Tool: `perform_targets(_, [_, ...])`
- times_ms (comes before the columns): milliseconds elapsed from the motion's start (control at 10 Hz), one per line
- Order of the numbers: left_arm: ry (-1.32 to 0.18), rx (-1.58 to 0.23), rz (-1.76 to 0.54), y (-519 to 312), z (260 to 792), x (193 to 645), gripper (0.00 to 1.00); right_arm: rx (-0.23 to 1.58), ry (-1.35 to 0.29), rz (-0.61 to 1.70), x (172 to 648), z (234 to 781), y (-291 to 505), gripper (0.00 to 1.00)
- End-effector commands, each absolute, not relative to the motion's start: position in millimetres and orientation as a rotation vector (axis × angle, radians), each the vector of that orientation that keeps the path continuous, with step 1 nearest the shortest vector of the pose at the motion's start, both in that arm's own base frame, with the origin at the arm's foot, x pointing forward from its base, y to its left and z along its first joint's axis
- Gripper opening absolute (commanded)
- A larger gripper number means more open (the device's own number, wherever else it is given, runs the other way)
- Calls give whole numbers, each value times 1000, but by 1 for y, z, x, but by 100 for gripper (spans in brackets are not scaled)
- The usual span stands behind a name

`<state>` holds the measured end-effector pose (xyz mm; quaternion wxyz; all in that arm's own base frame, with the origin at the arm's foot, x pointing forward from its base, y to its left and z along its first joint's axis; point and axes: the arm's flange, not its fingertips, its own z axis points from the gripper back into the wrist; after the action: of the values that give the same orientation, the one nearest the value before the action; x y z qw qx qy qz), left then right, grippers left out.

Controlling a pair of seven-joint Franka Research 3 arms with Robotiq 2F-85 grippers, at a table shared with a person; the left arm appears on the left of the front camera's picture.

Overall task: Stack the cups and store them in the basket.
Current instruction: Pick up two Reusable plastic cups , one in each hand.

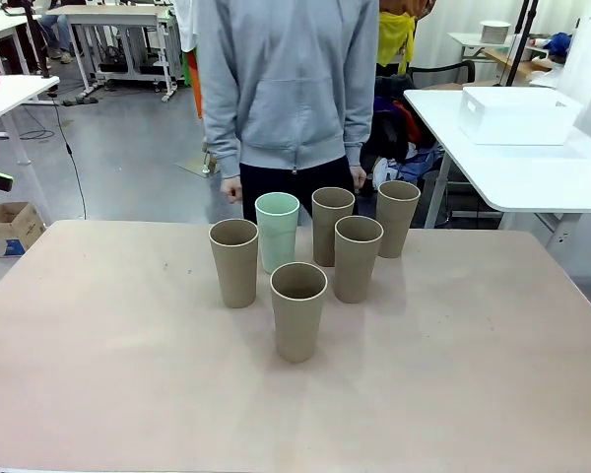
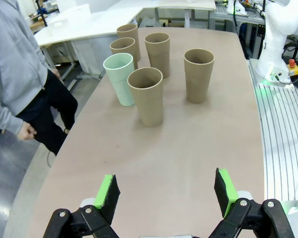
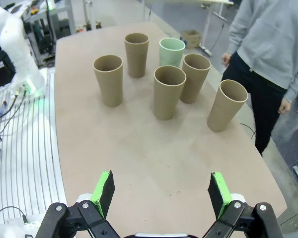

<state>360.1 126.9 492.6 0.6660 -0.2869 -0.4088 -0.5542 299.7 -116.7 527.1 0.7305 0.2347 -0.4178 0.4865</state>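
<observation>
- Six cups stand upright and unstacked, mouths up, in a loose cluster on the tan bench (image 1: 128, 374).
- The mint green cup (image 1: 277, 232) is at the cluster's far side, just beside a tan cup (image 1: 333, 226).
- Another tan cup, the front cup (image 1: 298, 310), stands nearest the robot.
- The white basket (image 1: 517, 115) sits on a separate white bench (image 1: 532, 172) at far right, well apart from the cups.
- The left fingers (image 2: 108, 192) are spread with nothing between them, well short of the cups.
- The right fingers (image 3: 217, 191) are likewise spread and hold nothing.
- A person in a grey hoodie (image 1: 286, 89) stands at the far edge, arms down.
</observation>
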Motion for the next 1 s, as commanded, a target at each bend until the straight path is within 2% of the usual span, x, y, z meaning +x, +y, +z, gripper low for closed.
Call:
perform_targets(0, [-932, -659, -1251, 127, 495, 360, 100, 522, -950, 1089, 302, 528, -118, 100])
perform_targets(900, [-932, -659, -1251, 127, 495, 360, 100, 522, -950, 1089, 302, 528, -118, 100])
